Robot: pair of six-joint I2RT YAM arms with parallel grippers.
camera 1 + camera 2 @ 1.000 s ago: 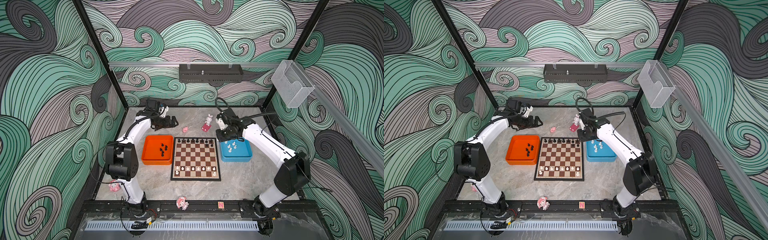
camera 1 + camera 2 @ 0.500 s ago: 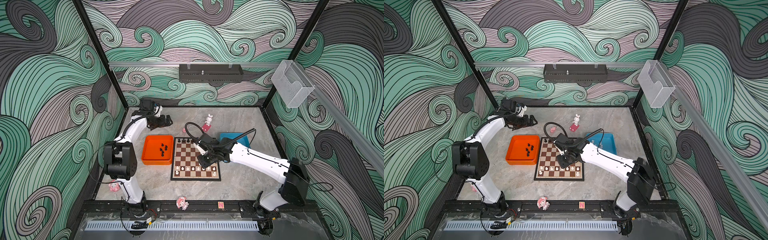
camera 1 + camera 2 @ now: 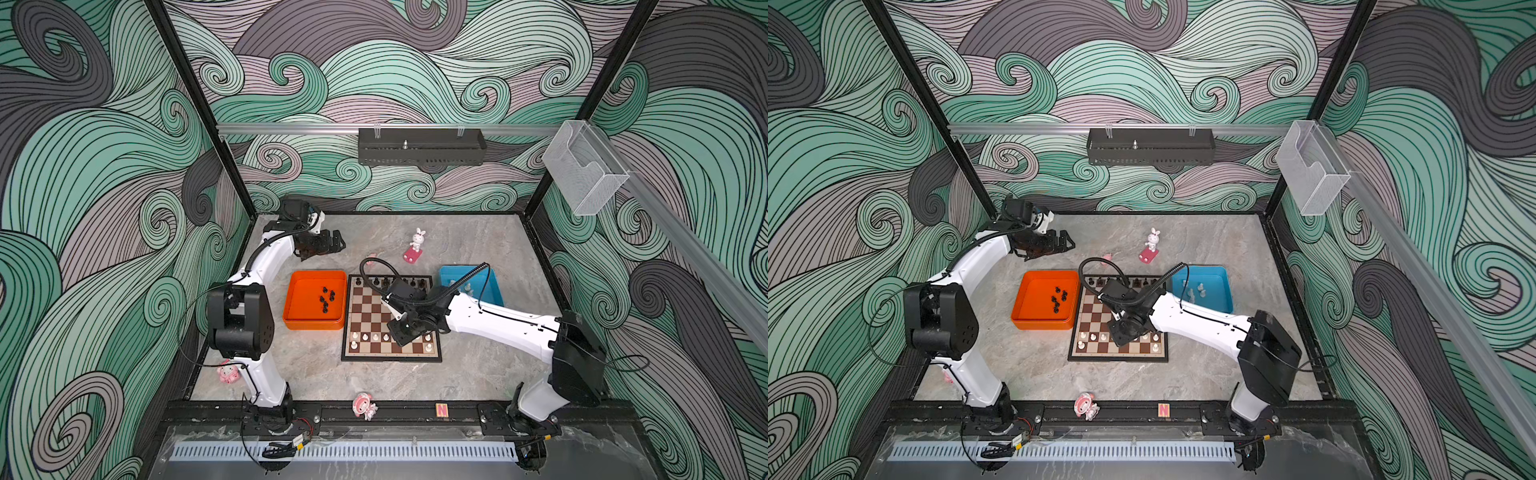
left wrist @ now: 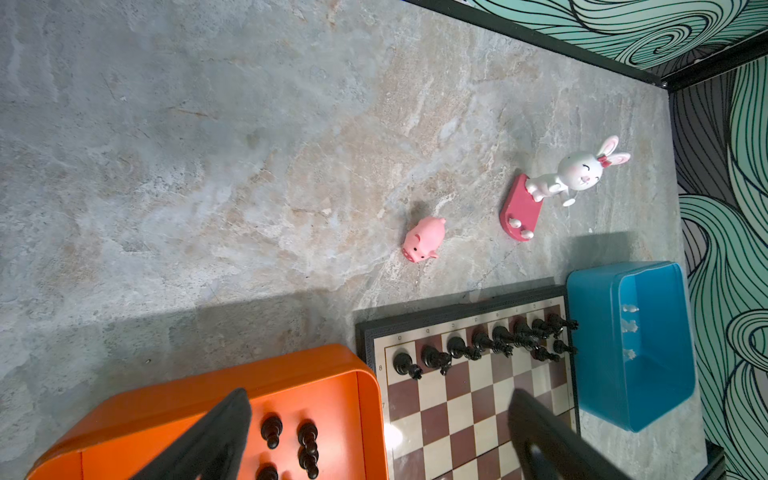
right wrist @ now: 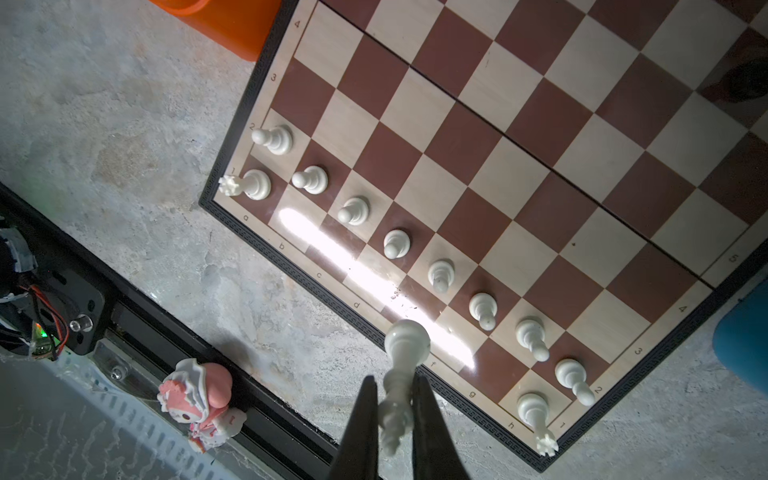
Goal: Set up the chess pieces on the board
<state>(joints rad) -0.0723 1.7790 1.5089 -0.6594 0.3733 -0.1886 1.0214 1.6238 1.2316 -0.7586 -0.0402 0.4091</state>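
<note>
The board lies mid-table with black chess pieces along its far row. White pawns fill its second near row, and a white rook stands at each near corner. My right gripper is shut on a white chess piece, which hangs above the board's near edge. My left gripper hovers open and empty beyond the orange tray. Its fingers frame that tray's loose black pieces.
A blue tray right of the board holds a few white pieces. A pink pig and a white rabbit on a pink base stand behind the board. Pink figurines sit at the front rail and by the left arm's base.
My right arm swung from the blue tray across to the board's near side, carrying the white piece. My left gripper drew back slightly toward the far left corner.
</note>
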